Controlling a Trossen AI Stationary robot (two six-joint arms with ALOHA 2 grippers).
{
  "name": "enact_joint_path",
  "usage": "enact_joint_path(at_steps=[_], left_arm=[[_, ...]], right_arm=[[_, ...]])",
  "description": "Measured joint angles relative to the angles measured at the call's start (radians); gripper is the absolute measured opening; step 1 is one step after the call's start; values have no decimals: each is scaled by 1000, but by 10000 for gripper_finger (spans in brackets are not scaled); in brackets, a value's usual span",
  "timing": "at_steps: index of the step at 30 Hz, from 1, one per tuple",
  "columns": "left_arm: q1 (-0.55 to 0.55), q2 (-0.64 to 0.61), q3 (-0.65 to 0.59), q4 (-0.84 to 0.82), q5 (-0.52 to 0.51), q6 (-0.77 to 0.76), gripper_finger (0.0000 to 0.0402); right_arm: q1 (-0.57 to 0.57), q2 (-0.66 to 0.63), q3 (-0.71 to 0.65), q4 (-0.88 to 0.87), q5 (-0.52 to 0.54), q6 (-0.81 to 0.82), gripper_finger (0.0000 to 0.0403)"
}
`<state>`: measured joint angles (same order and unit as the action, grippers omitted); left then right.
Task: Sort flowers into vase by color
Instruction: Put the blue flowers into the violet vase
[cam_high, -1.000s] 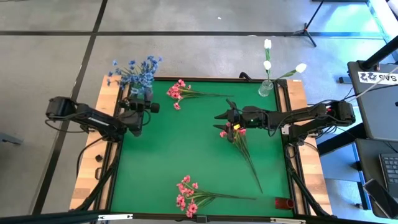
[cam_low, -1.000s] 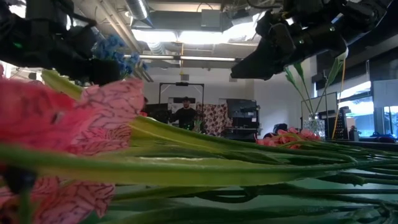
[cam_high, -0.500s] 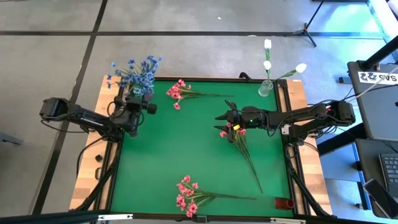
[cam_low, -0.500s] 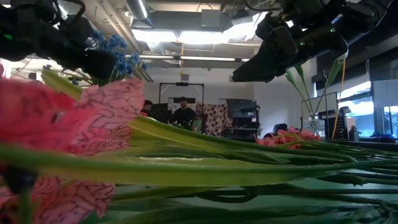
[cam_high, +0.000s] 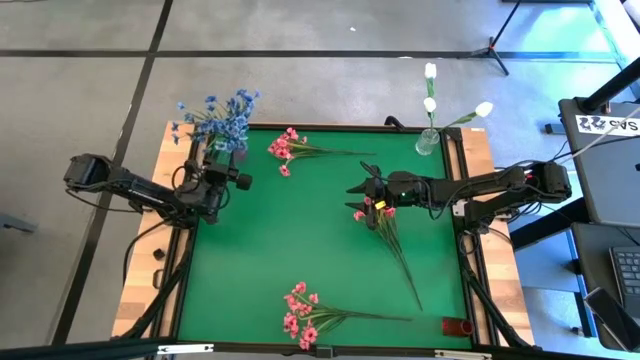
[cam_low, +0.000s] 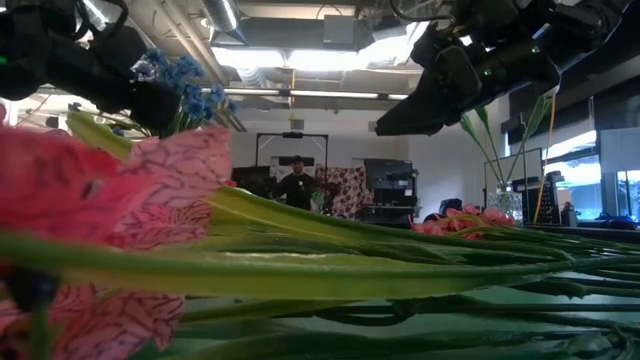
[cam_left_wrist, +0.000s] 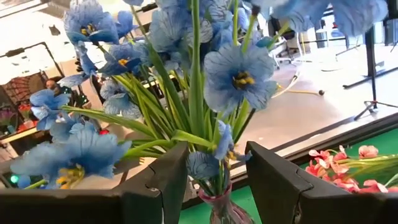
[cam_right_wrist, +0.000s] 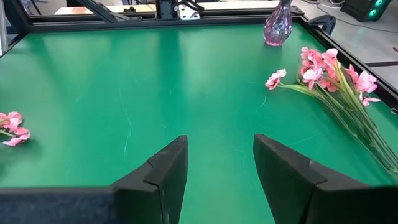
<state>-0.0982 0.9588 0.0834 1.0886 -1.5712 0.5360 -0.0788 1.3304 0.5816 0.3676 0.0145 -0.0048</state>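
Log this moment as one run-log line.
left claw: open, facing blue flowers in vase | right claw: open, empty, over green mat | pink flowers: lying on mat | white flowers: in vase

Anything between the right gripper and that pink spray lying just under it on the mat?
Nothing visible. The right gripper hangs with open jaws just beside the blooms of the pink spray, whose stem runs away across bare green mat. The other two pink sprays lie well apart from it.

Blue flowers (cam_high: 215, 112) and white buds (cam_high: 431, 100) stand in vases; pink sprays (cam_high: 305, 315) lie flat.
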Motion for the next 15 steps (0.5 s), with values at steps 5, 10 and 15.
enact_joint_path(at_steps=[5,10,15], left_arm=[[0,0,0,0,0,67,155],[2,-12,0,-7,0,95,155],[26,-25,-1,-24,0,94,155]], right_arm=[[0,0,0,-15,0,0,182],[0,0,0,-34,0,11,182],[0,0,0,-36,0,32,182]])
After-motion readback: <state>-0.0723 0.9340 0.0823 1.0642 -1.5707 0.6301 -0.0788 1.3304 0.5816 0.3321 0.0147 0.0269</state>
